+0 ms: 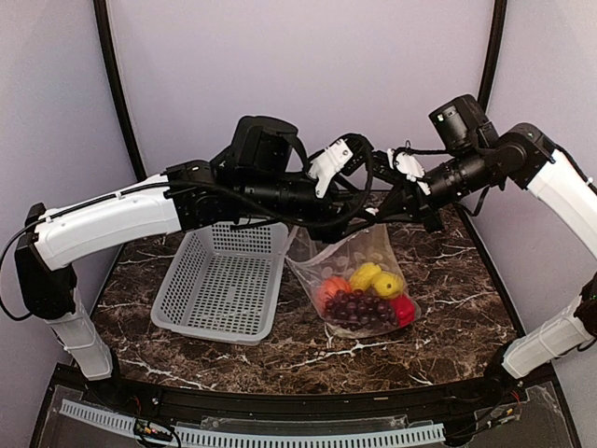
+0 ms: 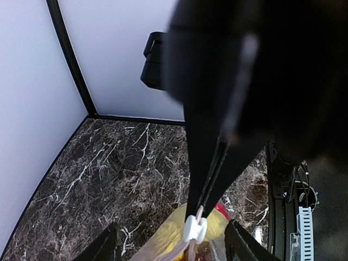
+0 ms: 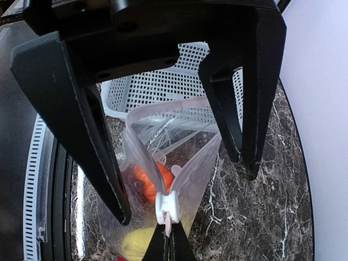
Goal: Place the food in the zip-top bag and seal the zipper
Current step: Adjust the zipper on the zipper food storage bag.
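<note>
Nearest to us the dark marble table (image 1: 438, 313) carries two things side by side: a grey mesh basket (image 1: 219, 285) on the left and, just beside it to the right, the clear bag (image 1: 366, 250). The bag's bottom rests on the table and its top is drawn upward. The food (image 1: 364, 294) lies inside the bag at its lower end: two yellow fruits (image 1: 375, 278), an orange piece (image 1: 333, 287), a dark bunch of grapes (image 1: 359, 309) and a red pepper (image 1: 404, 309).

Above the bag both arms meet. Our right hand (image 3: 167, 235) has its fingers pressed fully together, pinching the end of the zipper (image 3: 145, 160) right under the small white slider (image 3: 167, 206), and it holds the bag's top edge up. From the slider the two sides of the mouth spread apart, so the bag stands open over most of its width. Our left hand (image 2: 172, 225) is spread wide, one finger on each side of the bag's mouth, and grips nothing.

Behind it all stands the pale wall (image 1: 298, 84) with its black corner posts.
</note>
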You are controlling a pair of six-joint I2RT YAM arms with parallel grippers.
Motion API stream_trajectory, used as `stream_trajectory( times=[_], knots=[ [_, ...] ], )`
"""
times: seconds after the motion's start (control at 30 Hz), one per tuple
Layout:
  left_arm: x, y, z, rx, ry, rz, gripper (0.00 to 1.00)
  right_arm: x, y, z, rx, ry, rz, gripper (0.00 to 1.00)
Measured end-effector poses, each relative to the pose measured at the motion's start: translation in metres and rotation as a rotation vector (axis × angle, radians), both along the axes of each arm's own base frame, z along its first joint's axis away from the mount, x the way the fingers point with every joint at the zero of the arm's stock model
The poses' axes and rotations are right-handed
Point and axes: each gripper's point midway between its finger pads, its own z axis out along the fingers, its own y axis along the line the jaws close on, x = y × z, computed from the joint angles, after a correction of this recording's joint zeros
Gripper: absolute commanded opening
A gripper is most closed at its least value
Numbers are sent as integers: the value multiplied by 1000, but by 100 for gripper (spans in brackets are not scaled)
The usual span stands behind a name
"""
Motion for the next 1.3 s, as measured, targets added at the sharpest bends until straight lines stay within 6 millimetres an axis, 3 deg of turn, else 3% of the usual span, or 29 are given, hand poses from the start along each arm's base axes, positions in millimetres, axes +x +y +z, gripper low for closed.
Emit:
stream_trajectory(
  times=[0.17,0.63,1.13,1.3],
  knots=[
    [2,0,3,-25,5,-31,50,-2,2,5,28,10,2,0],
    [-7,2,12,-21,31,-207,34,-7,1,11,47,14,5,0],
    [-15,-6,0,-3,58,-281,21,-8,0,9,50,27,-6,0],
    [-14,-6,0,-2,52,-278,11,-8,0,9,51,29,-8,0]
  ],
)
